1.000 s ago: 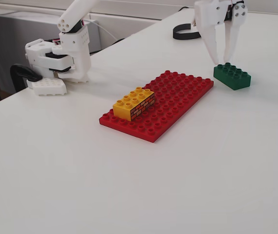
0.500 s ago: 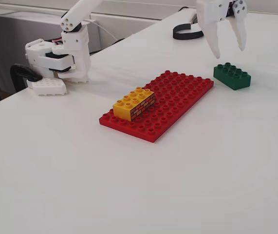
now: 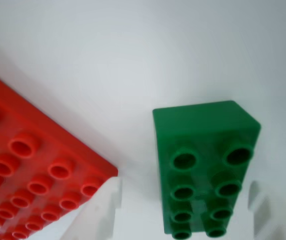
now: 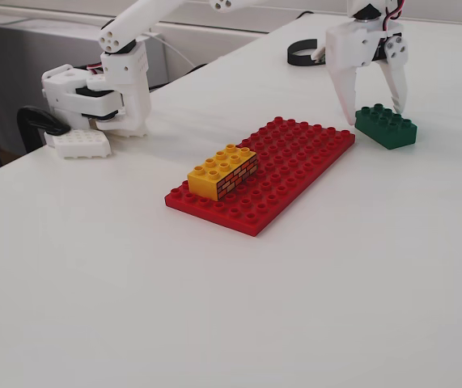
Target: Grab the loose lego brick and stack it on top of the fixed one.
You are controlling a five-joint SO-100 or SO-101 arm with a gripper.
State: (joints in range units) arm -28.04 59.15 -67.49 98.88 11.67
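My gripper (image 4: 372,113) hangs wide open, fingers straddling the green lego brick (image 4: 386,127) without gripping it, arm reaching down at far right

We see a lab or hobby bench: a plain white table (image 4: 133,283) carries a white 3D-printed arm (image 4: 125,48) on its base (image 4: 93,101), cables (image 4: 178,52) trailing behind, and a toy brick on a red baseplate (image 4: 295,170).

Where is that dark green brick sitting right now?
In the fixed view the green brick lies on the white table, right of the red baseplate, beneath the open gripper.
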